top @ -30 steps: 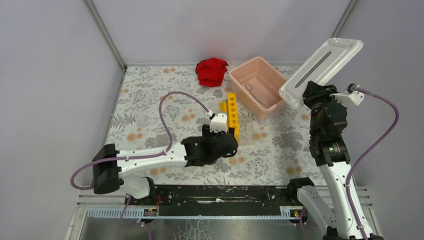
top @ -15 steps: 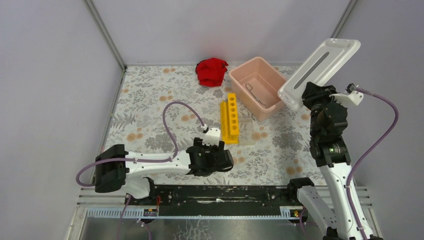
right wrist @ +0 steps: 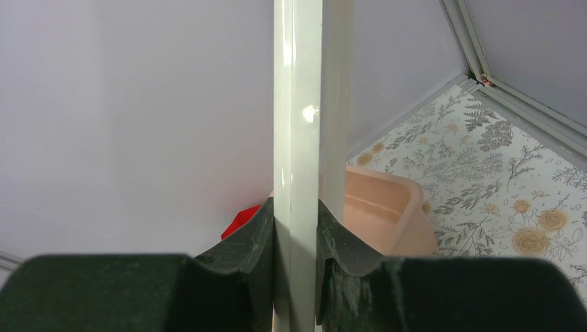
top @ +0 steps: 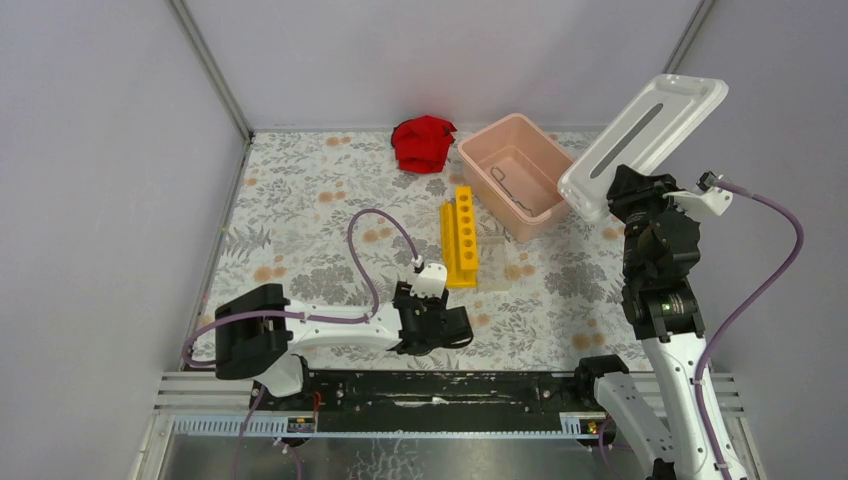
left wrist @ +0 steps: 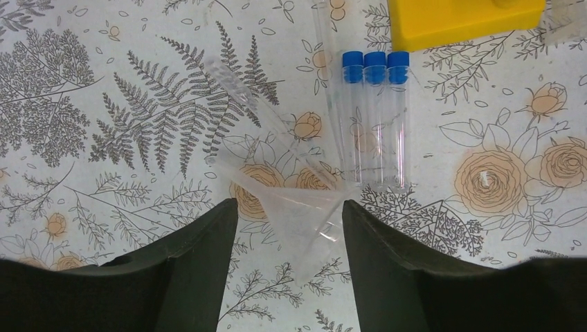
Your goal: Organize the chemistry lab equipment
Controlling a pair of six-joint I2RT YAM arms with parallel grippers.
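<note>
Beside the one yellow rack (top: 460,243), you see three blue-capped tubes (left wrist: 374,117) before your released left gripper (left wrist: 289,207); your right gripper (right wrist: 296,207) grasps the one white lid (top: 642,140).

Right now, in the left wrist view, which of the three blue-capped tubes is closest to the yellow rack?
The rightmost tube in that view: its cap sits just below the yellow rack's corner. The other two lie parallel, further left.

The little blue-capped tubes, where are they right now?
In the left wrist view, the three blue-capped tubes lie side by side on the flowery table, just ahead of the open left gripper, their caps just short of the yellow rack.
</note>
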